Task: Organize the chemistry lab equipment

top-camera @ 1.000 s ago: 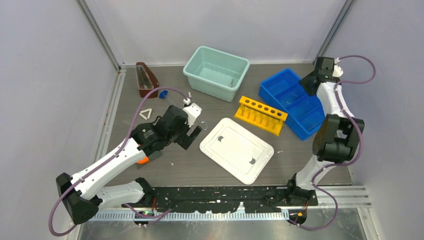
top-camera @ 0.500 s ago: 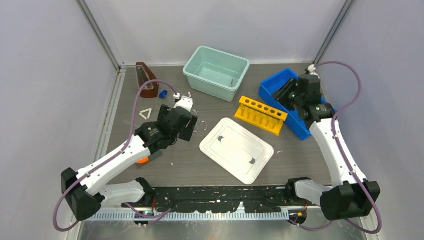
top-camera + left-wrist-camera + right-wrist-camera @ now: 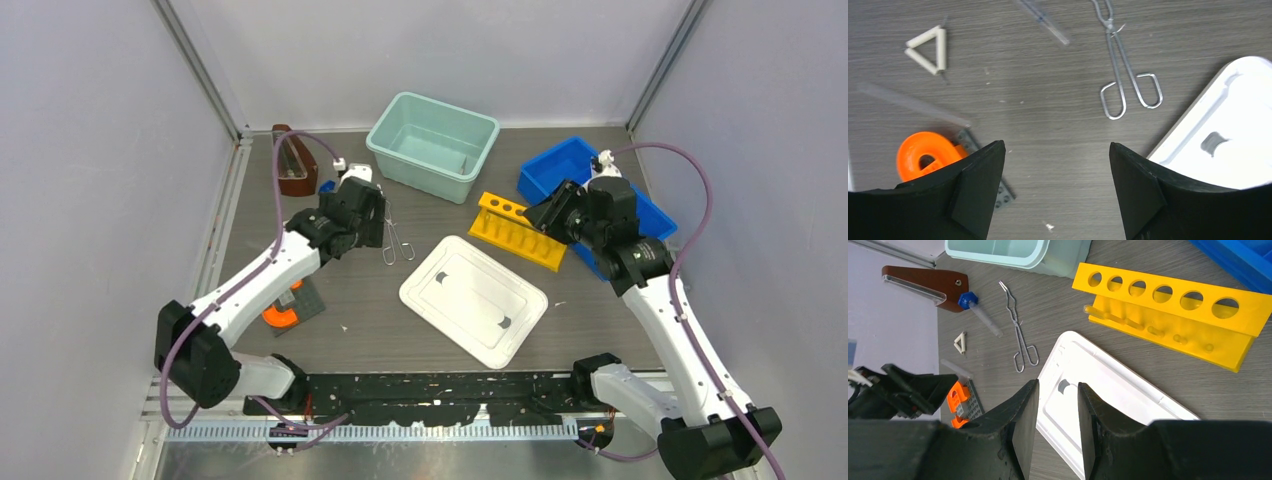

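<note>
Slim silver wire tongs [image 3: 393, 241] [image 3: 1126, 75] [image 3: 1018, 335] lie on the dark table left of the white lid. My left gripper [image 3: 371, 224] [image 3: 1055, 192] hovers just beside them, open, with bare table between its fingers. A small white triangle [image 3: 928, 48] [image 3: 960, 343] and two clear glass rods [image 3: 1046, 23] [image 3: 912, 103] lie near it. A blue knob-like piece [image 3: 326, 186] [image 3: 967, 300] caps one rod by the brown holder. My right gripper [image 3: 541, 212] [image 3: 1058, 427] hangs above the yellow rack, jaws narrowly apart and empty.
A teal bin [image 3: 433, 146] stands at the back centre and a blue bin [image 3: 561, 180] at the back right. The yellow tube rack [image 3: 520, 231], white lid [image 3: 472, 299], brown holder [image 3: 292, 162] and an orange piece on a grey plate [image 3: 281, 314] also occupy the table.
My left arm has reached toward the back, over by the tongs, and its jaws have narrowed a little. My right arm rose and swung from the back right corner to above the yellow rack.
</note>
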Motion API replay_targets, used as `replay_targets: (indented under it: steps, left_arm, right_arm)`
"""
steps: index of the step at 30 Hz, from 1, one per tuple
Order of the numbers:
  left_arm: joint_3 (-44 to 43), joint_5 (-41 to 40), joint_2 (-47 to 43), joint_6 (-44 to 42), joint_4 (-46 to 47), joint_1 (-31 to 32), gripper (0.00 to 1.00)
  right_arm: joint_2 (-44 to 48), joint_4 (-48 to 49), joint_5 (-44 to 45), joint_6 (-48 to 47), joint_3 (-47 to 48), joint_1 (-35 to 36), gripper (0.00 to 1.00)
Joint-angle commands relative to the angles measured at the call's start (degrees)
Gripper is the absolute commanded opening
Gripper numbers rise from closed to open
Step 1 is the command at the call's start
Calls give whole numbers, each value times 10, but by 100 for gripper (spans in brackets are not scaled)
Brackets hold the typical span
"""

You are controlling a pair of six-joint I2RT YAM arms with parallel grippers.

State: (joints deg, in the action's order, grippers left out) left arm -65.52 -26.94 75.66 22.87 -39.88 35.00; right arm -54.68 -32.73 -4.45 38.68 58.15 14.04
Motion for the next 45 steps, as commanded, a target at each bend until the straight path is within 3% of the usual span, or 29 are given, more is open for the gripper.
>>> replay_targets:
  steps: [1, 11, 18, 35, 45]
  left_arm:
    - [-27, 52, 39, 26, 94, -15, 78]
    - [-41, 83, 135, 123, 172, -137, 63]
    - [-52, 96, 219, 151, 219, -190, 59]
    - [-87, 166, 317, 125, 292, -251, 59]
    - [-124, 195, 377, 138, 287, -257, 49]
  right_arm:
    - [12, 10, -13, -14, 9, 4, 40]
    - [50, -16, -15, -25, 21, 4, 40]
    - [54, -17, -19, -28, 13, 4, 40]
    - [16, 9, -21, -25, -6, 4, 40]
    - [0, 18, -16, -32, -8, 4, 40]
